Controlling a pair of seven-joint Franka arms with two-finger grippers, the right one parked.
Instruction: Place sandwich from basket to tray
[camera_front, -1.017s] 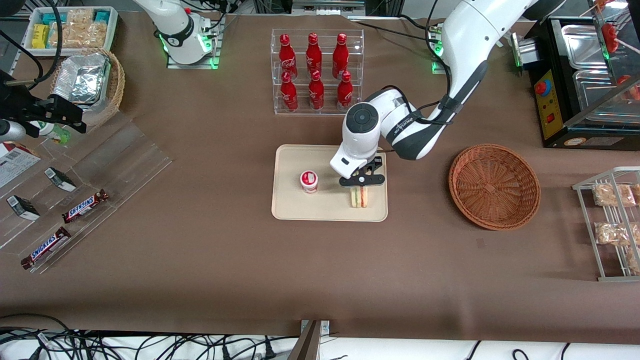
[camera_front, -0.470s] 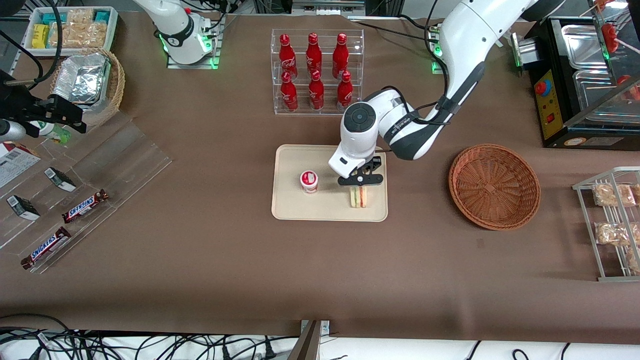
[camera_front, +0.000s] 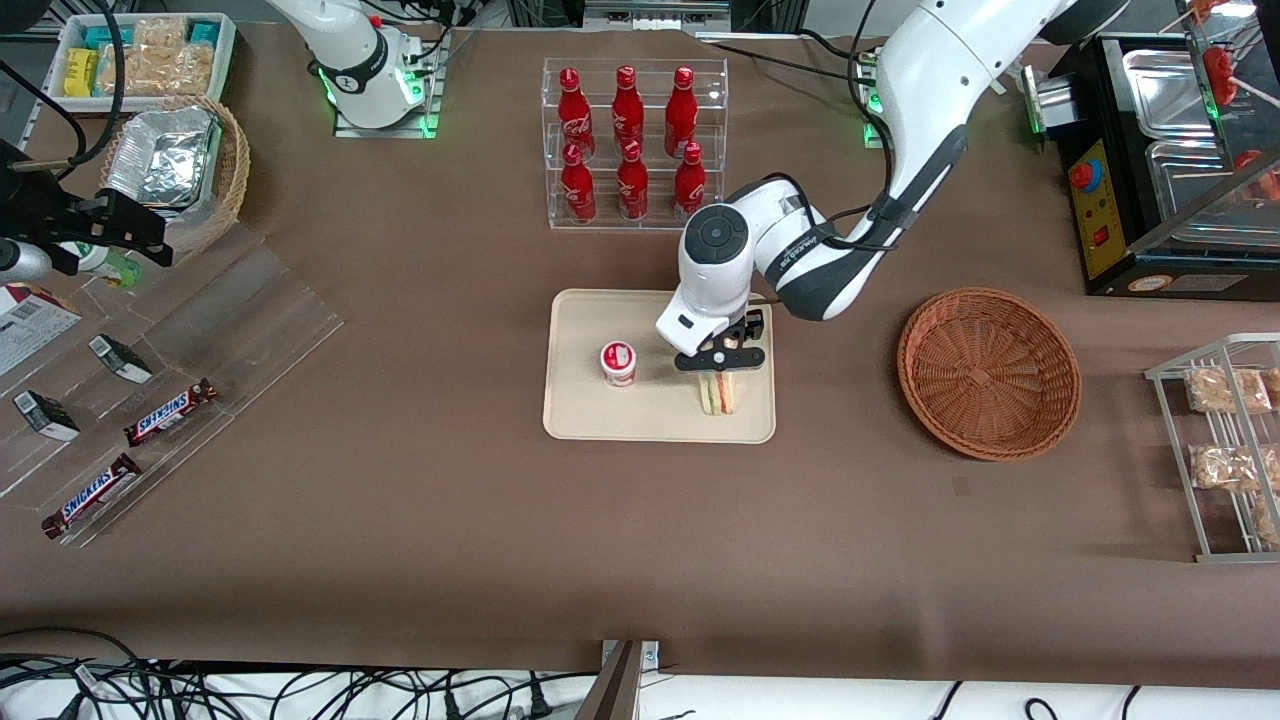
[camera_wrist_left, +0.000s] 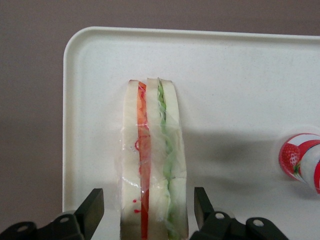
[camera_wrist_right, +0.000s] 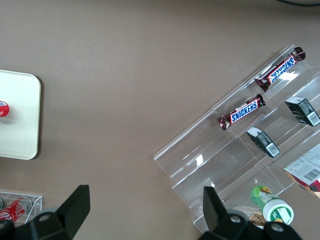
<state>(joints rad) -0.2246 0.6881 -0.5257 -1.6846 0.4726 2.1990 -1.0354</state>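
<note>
Sandwich (camera_wrist_left: 152, 165): stands on edge on tray (camera_front: 580, 415), near its corner. Gripper (camera_wrist_left: 149, 212): just above, jaws open, fingers clear of wrap. Risk: upright wedge topples if brushed. Yogurt cup (camera_front: 618, 362): beside. Basket (camera_front: 988, 372): empty.

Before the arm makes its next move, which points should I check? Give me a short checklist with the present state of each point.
1. Sandwich rests on the tray, inside its rim: ok.
2. Basket has nothing left in it: ok.
3. Gripper is open, with a visible gap between each finger and the sandwich: ok.
4. Sandwich stands on its edge without help: cannot tell whether it will stay up once the gripper lifts away.
5. Yogurt cup stands apart from the sandwich and the gripper: ok.
6. Space straight above the gripper for lifting: ok, nothing but the arm itself is there.
</note>
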